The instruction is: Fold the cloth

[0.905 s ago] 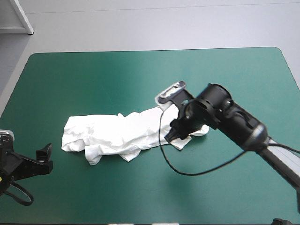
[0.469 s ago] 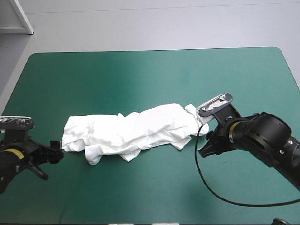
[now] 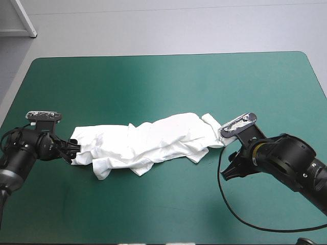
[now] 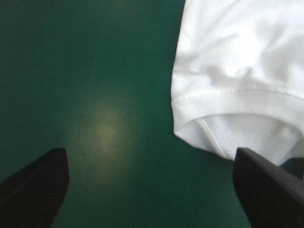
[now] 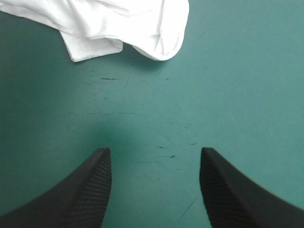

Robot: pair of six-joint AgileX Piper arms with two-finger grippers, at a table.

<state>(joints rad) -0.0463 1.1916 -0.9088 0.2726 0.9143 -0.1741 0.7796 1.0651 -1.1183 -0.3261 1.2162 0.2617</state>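
Note:
The white T-shirt (image 3: pixel 148 143) lies on the table as a long crumpled band running left to right. My left gripper (image 3: pixel 73 151) is at its left end, open. In the left wrist view the gripper (image 4: pixel 152 190) stands low over the cover, and a hemmed edge of the T-shirt (image 4: pixel 237 71) lies just ahead, reaching one finger. My right gripper (image 3: pixel 227 171) stands open just off the shirt's right end. In the right wrist view nothing but bare cover lies between the fingers of the gripper (image 5: pixel 155 152), with the T-shirt (image 5: pixel 118 23) a short way ahead.
The teal-green cover (image 3: pixel 153 81) stretches wide beyond the shirt on the far side and on the near side. Fine scratches mark the cover (image 5: pixel 142 95) ahead of the right gripper.
My left arm has come up from the near left corner to the shirt's left end. My right arm has moved off the shirt's right part to the bare cover beside it.

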